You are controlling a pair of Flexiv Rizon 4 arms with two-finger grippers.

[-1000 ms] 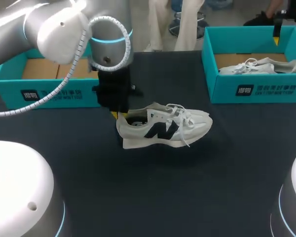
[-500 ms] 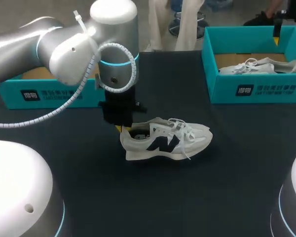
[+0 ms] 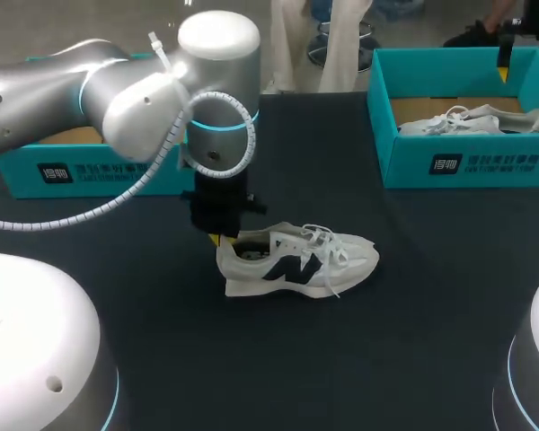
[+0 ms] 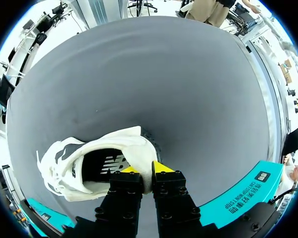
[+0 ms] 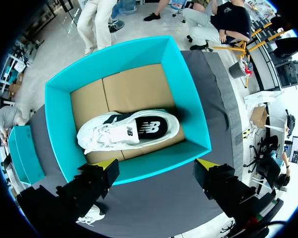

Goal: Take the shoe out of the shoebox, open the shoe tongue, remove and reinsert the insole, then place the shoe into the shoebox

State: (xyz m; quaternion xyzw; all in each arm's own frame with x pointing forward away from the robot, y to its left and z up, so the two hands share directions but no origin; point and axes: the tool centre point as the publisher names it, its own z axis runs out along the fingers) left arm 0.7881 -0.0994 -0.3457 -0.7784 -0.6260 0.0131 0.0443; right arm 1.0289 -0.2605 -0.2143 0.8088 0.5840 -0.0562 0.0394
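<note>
A white sneaker (image 3: 296,260) with a dark side logo rests on the dark table, toe pointing right. My left gripper (image 3: 219,239) comes down at its heel and is shut on the heel collar; in the left wrist view the yellow fingertips (image 4: 161,167) pinch the rim of the sneaker (image 4: 89,166), one inside, one outside. The teal shoebox (image 3: 90,162) behind my left arm shows bare cardboard. My right gripper (image 5: 156,171) hangs open above a second teal shoebox (image 5: 57,126) that holds another white shoe (image 5: 126,130).
The second teal shoebox (image 3: 458,157) with the other shoe (image 3: 472,119) stands at the table's back right. Dark table surface spreads in front of the sneaker and between the two boxes.
My left arm has carried the sneaker slightly forward and down onto the table, with the toe dropping from its raised tilt. The right arm has not moved.
</note>
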